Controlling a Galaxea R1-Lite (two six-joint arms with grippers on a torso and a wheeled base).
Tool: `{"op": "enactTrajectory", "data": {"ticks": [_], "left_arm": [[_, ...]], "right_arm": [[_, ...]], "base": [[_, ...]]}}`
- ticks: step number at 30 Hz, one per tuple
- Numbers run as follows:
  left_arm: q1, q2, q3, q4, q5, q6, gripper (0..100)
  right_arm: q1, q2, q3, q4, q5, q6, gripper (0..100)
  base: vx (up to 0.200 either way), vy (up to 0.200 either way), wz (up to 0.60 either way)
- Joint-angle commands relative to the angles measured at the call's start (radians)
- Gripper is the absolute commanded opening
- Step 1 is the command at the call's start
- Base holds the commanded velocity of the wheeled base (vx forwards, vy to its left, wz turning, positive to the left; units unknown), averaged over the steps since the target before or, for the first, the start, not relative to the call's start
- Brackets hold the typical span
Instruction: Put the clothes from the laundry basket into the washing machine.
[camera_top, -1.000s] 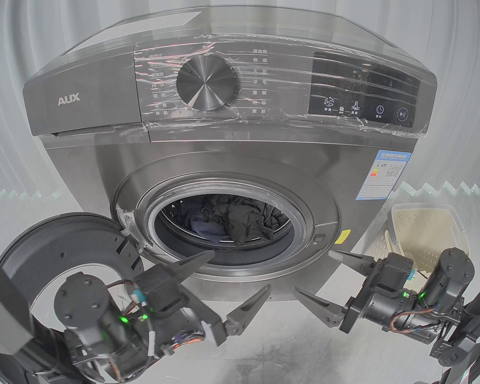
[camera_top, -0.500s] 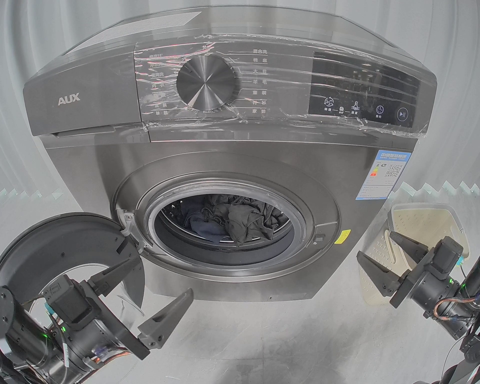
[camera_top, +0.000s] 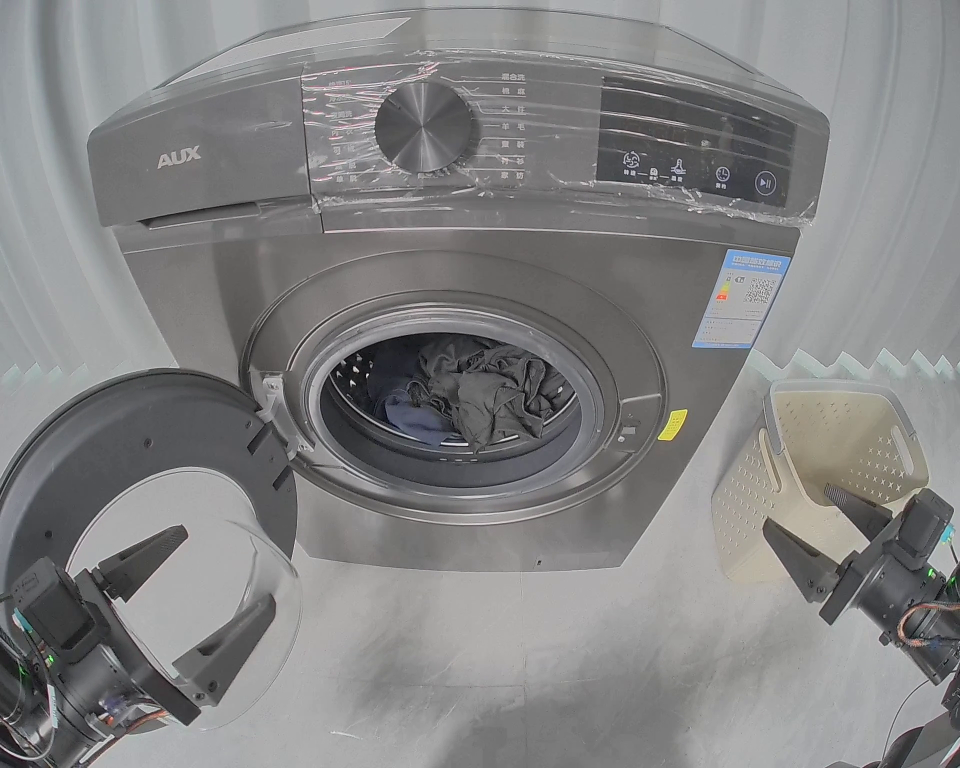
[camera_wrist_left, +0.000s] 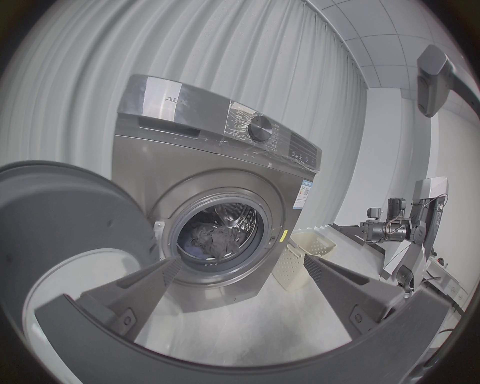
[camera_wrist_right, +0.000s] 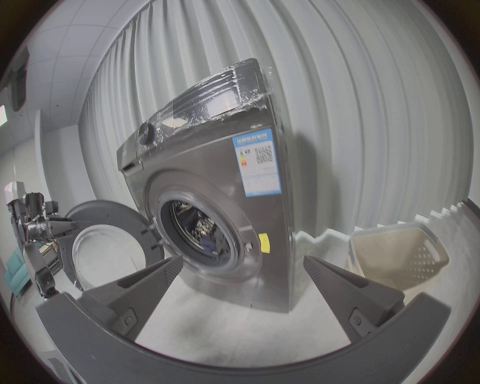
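Note:
The grey washing machine (camera_top: 460, 240) stands with its round door (camera_top: 140, 450) swung open to the left. Dark clothes (camera_top: 470, 385) lie heaped in the drum, also seen in the left wrist view (camera_wrist_left: 212, 240) and the right wrist view (camera_wrist_right: 205, 235). The cream laundry basket (camera_top: 830, 460) sits on the floor right of the machine, its visible inside bare. My left gripper (camera_top: 225, 570) hangs open and holding nothing in front of the door's window. My right gripper (camera_top: 800, 507) is open, holding nothing, just before the basket's front wall.
Pale curtains hang behind and beside the machine. The grey floor (camera_top: 520, 650) stretches in front of it between the two arms. The open door juts out at the lower left, close to my left arm.
Both open grippers have drawn back from the drum opening and outward, left toward the door, right toward the basket. The head view has shifted, so the machine sits higher and smaller.

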Motion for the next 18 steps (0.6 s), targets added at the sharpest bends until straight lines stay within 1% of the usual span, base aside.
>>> {"op": "enactTrajectory", "data": {"ticks": [1,2,4,5,6,11,12,14,18], "left_arm": [[0.080,-0.244,0.016,0.174,-0.022,0.016,100],[0.095,-0.275,0.016,0.207,-0.022,0.016,100],[0.116,-0.316,0.016,0.246,-0.022,0.019,100],[0.119,-0.322,0.016,0.250,-0.022,0.019,100],[0.144,-0.352,0.016,0.286,-0.022,0.022,100],[0.213,-0.433,0.017,0.364,-0.022,0.023,100],[0.242,-0.451,0.017,0.379,-0.022,0.025,100],[0.303,-0.476,0.017,0.404,-0.024,0.025,100],[0.403,-0.539,0.017,0.479,-0.022,0.027,100]], "right_arm": [[-0.036,-0.237,0.018,0.208,-0.004,-0.008,100],[-0.044,-0.289,0.018,0.271,-0.010,-0.007,100],[-0.071,-0.360,0.018,0.349,-0.019,-0.005,100],[-0.076,-0.371,0.018,0.360,-0.019,-0.005,100],[-0.105,-0.432,0.018,0.426,-0.019,-0.005,100],[-0.172,-0.578,0.017,0.556,-0.021,-0.011,100],[-0.205,-0.621,0.017,0.593,-0.021,-0.013,100],[-0.255,-0.690,0.017,0.661,-0.019,-0.037,100],[-0.315,-0.819,0.017,0.768,-0.016,-0.074,100]], "base": [[-0.200,0.000,0.00],[-0.200,0.000,0.00],[-0.200,0.000,0.00],[-0.200,0.000,0.00],[-0.200,0.000,0.00],[-0.200,0.000,0.00],[-0.200,0.000,0.00],[-0.200,0.000,0.00],[-0.200,0.000,0.00]]}}
